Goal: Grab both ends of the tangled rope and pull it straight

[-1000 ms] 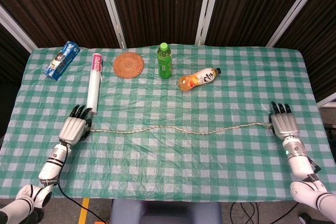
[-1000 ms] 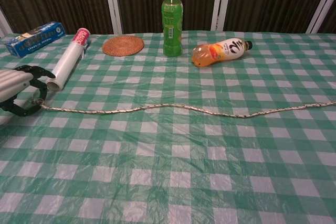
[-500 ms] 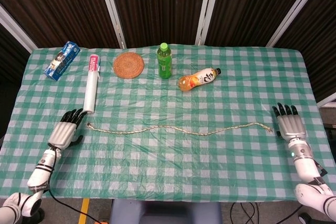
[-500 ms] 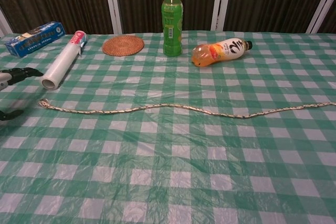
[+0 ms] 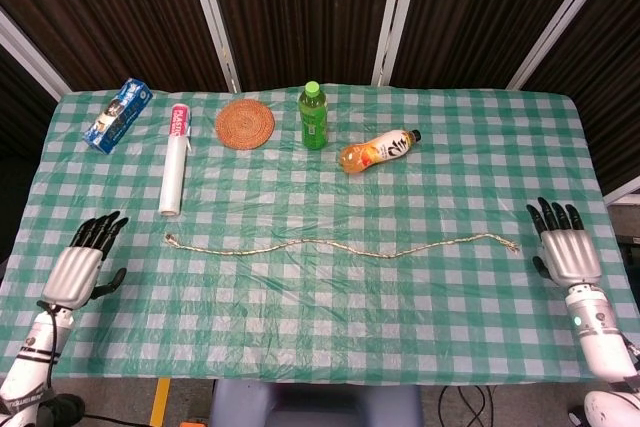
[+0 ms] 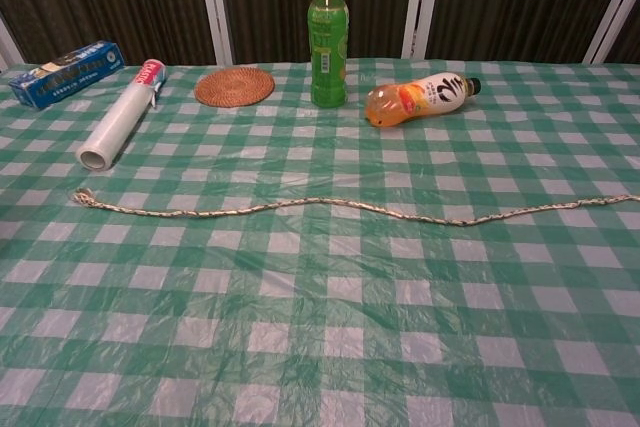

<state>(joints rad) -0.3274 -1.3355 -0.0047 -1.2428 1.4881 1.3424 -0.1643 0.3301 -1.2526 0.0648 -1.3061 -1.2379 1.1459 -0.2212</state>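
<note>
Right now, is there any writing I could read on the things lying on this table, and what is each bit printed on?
Orange drink bottle, lying on its side: large dark characters on a white label, not legible.
Green bottle: label print too small to read.
White roll: red band with white lettering, blurred.
Blue box: pale lettering, too blurred to read.
Nothing else carries text.

Head view only; neither hand appears in the chest view.

Left hand (image 5: 78, 265): silver-grey metallic back plate, black fingers (image 5: 100, 231) and black thumb. White wrist section, then white glossy forearm shell with dark bands at the joints.

Right hand (image 5: 568, 250): same build, silver-grey ribbed back, black fingers (image 5: 556, 214). White wrist and forearm segments with black joint rings; one small green light on the wrist segment just below the hand.
</note>
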